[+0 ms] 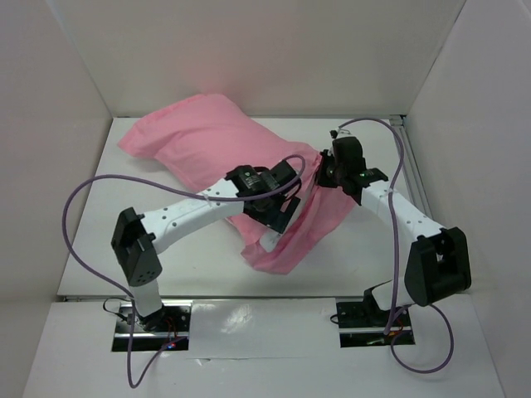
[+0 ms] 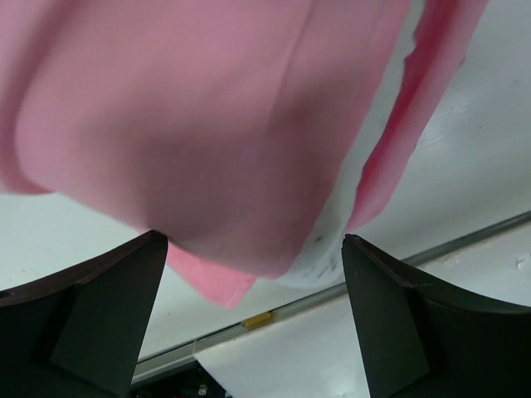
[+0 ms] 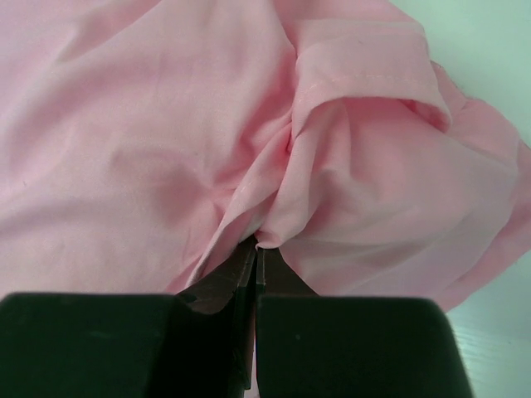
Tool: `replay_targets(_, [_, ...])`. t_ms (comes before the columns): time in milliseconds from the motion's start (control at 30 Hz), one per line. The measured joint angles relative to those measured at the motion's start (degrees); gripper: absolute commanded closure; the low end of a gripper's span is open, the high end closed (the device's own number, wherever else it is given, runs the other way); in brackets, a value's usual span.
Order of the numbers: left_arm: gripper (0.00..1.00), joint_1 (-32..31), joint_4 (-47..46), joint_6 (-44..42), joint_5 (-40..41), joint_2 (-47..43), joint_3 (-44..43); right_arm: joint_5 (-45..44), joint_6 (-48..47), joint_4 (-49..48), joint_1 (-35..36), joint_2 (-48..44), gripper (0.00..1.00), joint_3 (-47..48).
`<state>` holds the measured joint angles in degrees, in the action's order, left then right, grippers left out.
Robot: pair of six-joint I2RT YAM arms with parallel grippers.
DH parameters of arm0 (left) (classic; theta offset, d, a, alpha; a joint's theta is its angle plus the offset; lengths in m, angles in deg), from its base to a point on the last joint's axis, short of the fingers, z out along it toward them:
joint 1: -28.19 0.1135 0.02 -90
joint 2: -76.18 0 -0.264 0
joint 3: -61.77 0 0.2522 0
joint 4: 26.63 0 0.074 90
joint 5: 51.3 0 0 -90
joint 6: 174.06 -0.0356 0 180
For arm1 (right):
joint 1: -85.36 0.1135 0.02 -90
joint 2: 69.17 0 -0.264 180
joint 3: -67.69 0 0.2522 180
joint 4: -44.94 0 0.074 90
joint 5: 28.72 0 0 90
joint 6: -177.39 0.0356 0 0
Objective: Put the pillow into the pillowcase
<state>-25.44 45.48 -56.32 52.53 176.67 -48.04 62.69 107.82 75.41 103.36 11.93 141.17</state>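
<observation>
Our right hand (image 3: 255, 253) is pressed together, pinching a fold of the pink pillowcase (image 1: 199, 137), which sprawls across the desk (image 1: 199, 265) from far left to centre. Our left hand (image 2: 253, 249) is spread, facing the cloth. A white strip of the pillow (image 2: 336, 236) shows at the hem.

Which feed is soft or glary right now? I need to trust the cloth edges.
Left wrist: the pillowcase sits close to the lens and is blurred, shaded underneath. Right wrist: folds are sharp, but the right tool is dark and soft. Top: evenly lit, mild glare on the near board.
</observation>
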Motion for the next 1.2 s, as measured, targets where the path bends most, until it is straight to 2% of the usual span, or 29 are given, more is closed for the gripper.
replay_targets(200, [0.01, -1.7, -0.52, 0.94, 2.19, 3.96, -2.84, 0.94, -0.57, 0.11, -0.5, 0.0, 1.0, 0.02])
replay_targets(567, [0.01, -0.48, -3.87, -1.46, -3.08, 6.6, -4.83, 2.29, -1.18, 0.61, -2.05, 0.0, 1.0, 0.42])
replay_targets(633, [0.35, -0.02, -4.04, -1.92, -3.15, 9.22, -6.32, 2.38, -1.29, 0.85, -2.4, 0.0, 1.0, 0.87])
replay_targets(667, [0.67, 0.26, -4.04, -2.29, -3.06, 10.69, -7.04, 2.47, -1.31, 0.96, -2.56, -0.02, 0.99, 1.05])
replay_targets(700, [0.97, 0.72, -4.37, -2.34, -3.17, 12.13, -7.56, 2.45, -1.44, 1.05, -2.64, -0.07, 0.87, 1.18])
replay_targets(733, [1.0, 1.38, -4.52, -2.99, -3.02, 13.55, -7.89, 2.47, -1.46, 1.46, -2.71, -0.07, 0.66, 1.42])
replay_targets(767, [1.0, 2.4, -4.96, -3.17, -3.87, 14.78, -8.0, 2.51, -1.25, 1.92, -2.73, -0.13, 0.25, 1.62])
replay_targets(800, [1.0, 3.13, -5.22, -3.26, -4.63, 15.5, -8.17, 2.69, -1.22, 2.67, -2.73, -0.2, 0.16, 1.99])
replay_targets(867, [1.0, 4.59, -5.95, -3.06, -6.54, 15.93, -8.22, 2.69, -1.55, 4.28, -2.73, -0.68, 0.1, 2.75])
replay_targets(933, [1.0, 5.84, -6.71, -2.8, -8.22, 15.63, -8.72, 2.14, -0.92, 5.77, -2.73, -2.25, 0.2, 2.99])
replay_targets(1000, [1.0, 7.13, -7.89, -2.29, -10.03, 15.08, -8.96, 1.07, 0.61, 7.19, -2.73, -5.01, 0.38, 2.91])
replay_targets(1067, [1.0, 8.41, -8.44, -2.12, -11.89, 14.53, -9.35, 0.66, 3.02, 6.8, -2.73, -9.01, 0.5, 1.77])
replay_targets(1200, [1.0, 10.03, -8.83, -2.1, -13.94, 13.73, -10.47, 0.76, 8.92, 4.59, -1.95, -16.39, 0.53, -2.93])
